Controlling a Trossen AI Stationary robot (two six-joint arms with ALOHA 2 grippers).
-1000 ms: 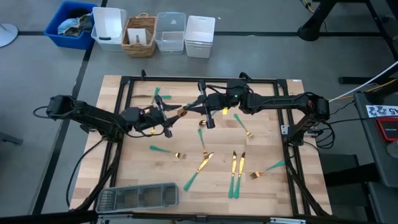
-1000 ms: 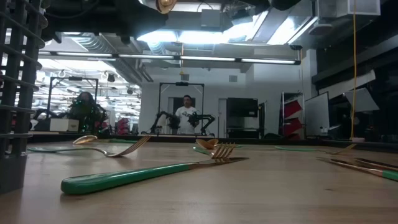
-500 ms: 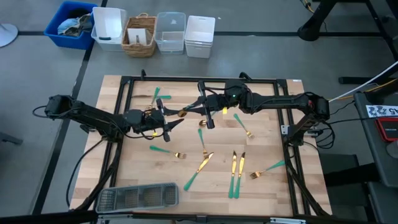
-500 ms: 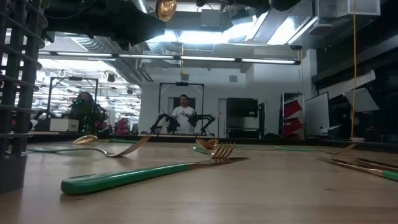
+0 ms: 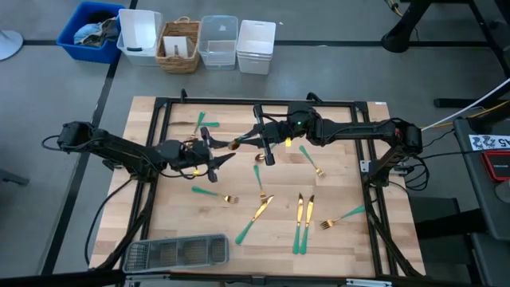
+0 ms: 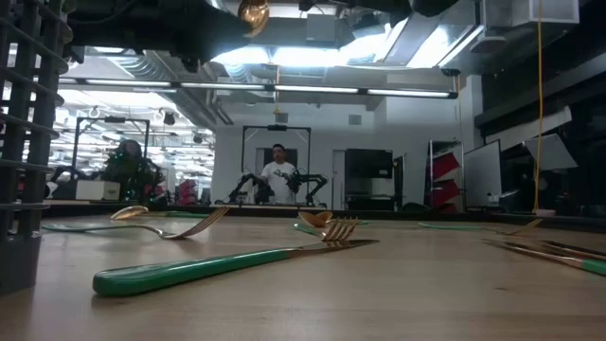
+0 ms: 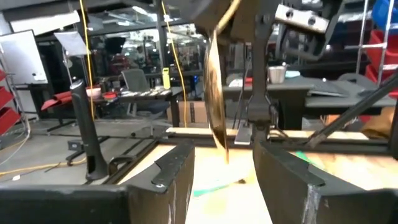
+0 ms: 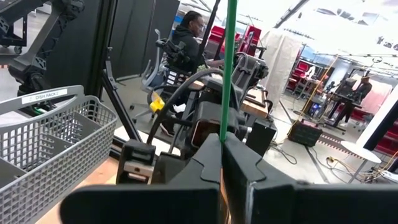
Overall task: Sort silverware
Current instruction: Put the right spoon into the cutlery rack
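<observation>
My right gripper (image 5: pixel 250 143) hangs above the middle of the table, shut on one piece of silverware: a slim teal handle (image 8: pixel 229 68) with a rounded gold head (image 5: pixel 234 145). That head also shows in the low view (image 6: pixel 252 11) and edge-on in the left wrist view (image 7: pixel 216 93). My left gripper (image 5: pixel 220 156) is open and faces it from the left. Its fingers (image 7: pixel 174 180) stand either side of the head's line, and I see no touch. Several more pieces of silverware lie flat on the wood, among them a fork (image 5: pixel 213 194) and two knives (image 5: pixel 303 223). My right gripper pinches the teal handle (image 8: pixel 222 134) between its two fingers. The fingers lie level, coming from the table's right. The handle runs on past the fingertips, so the gold head (image 5: pixel 234 145) points down toward the table. The piece is lifted clear of the table.
A grey mesh tray (image 5: pixel 177 252) lies at the near left corner and shows large in the low view (image 6: pixel 19 142). Bins and a wicker basket (image 5: pixel 179 44) stand beyond the far edge. A black frame (image 5: pixel 263 102) borders the wood. A person stands far off in the room (image 6: pixel 279 170).
My left gripper has turned slightly at the wrist while staying open in place. The gold head held by my right gripper shows a touch lower in the low view. Nothing on the table has moved.
</observation>
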